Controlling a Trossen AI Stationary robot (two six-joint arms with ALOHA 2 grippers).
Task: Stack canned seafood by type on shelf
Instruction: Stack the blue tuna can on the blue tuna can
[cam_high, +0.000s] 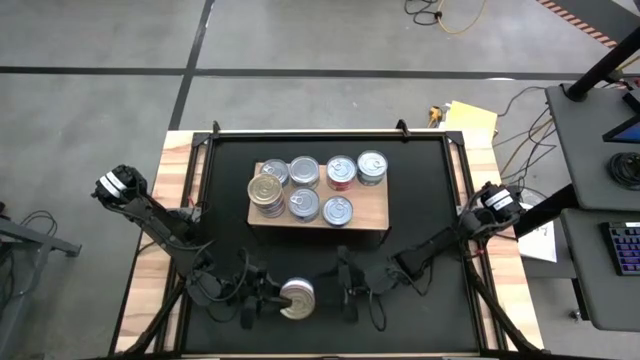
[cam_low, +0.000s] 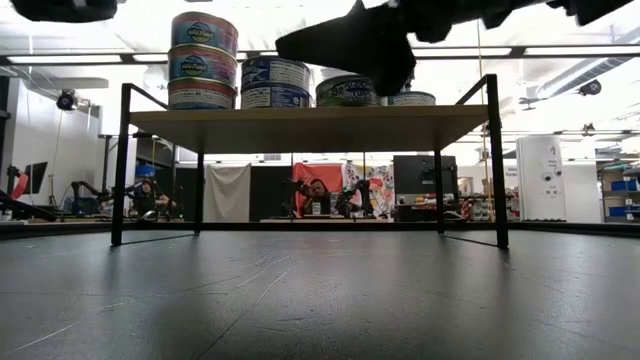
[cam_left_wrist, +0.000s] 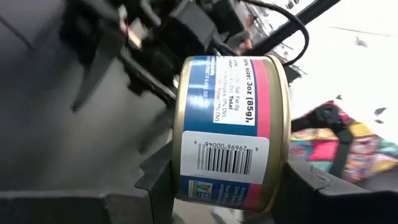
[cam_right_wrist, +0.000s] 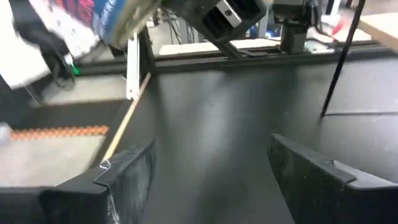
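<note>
Meanwhile, seven stacks or single cans (cam_high: 318, 172) crowd the shelf (cam_high: 370, 212), the tallest stack at its left. Near the counter's (cam_high: 420, 160) front edge, the left gripper (cam_high: 285, 298) clamps one can (cam_left_wrist: 230, 134); the right gripper (cam_high: 342, 290), just beside, stands open, empty.

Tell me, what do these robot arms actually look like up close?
Both are slim, dark, jointed arms with black cables looping along them. Each has a pale silvery cap with markings at its outer joint. The left gripper and right gripper end in two flat, matte black fingers with squared, angular edges, like blunt paddles.
</note>
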